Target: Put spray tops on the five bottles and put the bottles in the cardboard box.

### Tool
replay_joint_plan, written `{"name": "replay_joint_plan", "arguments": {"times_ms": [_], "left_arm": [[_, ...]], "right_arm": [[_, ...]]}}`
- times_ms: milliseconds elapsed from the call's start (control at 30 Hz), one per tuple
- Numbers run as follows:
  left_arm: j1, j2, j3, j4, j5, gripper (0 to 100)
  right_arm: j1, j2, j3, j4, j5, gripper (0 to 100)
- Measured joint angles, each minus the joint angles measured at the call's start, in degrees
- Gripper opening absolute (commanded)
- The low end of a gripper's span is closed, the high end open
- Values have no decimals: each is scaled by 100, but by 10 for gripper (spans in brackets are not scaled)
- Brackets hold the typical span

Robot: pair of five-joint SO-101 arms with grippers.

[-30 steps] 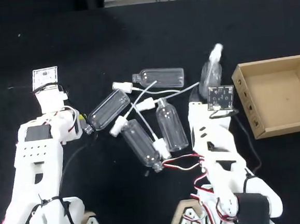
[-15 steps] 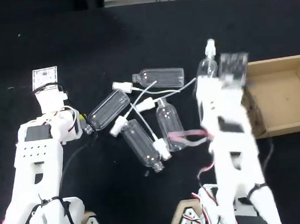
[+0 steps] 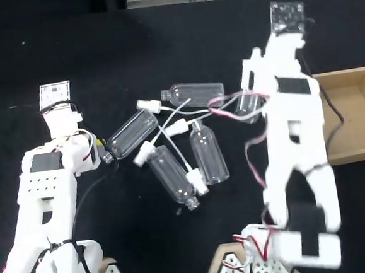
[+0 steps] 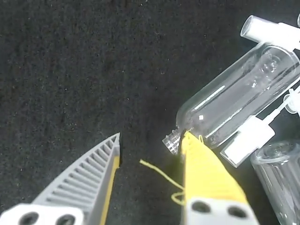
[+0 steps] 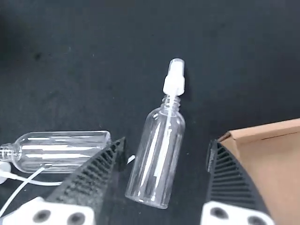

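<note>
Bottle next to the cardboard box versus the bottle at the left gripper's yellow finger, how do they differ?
The box-side bottle wears a white spray top; the left bottle has a bare threaded neck. The box-side bottle lies beside the cardboard box; the left bottle lies by a loose spray top, its neck close to the left gripper. Both are clear and lie on the black table.
</note>
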Motion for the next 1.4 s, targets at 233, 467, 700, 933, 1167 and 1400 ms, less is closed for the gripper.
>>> {"name": "replay_joint_plan", "arguments": {"times_ms": [233, 467, 700, 933, 1167, 1400], "left_arm": [[26, 0, 0, 0, 0, 196], [18, 0, 97, 0, 0, 196], [18, 0, 97, 0, 0, 196], [18, 0, 97, 0, 0, 196], [18, 0, 97, 0, 0, 196], [18, 0, 97, 0, 0, 196]], "right_arm": [[-88, 1811, -1873, 747, -9, 240], [-88, 3393, -3648, 1644, -9, 241], [-88, 4695, -5152, 2259, -9, 241], [9, 5749, -6092, 2541, -26, 238], [0, 6514, -7033, 2989, -26, 196], [62, 7051, -8035, 3560, -26, 8]]}}
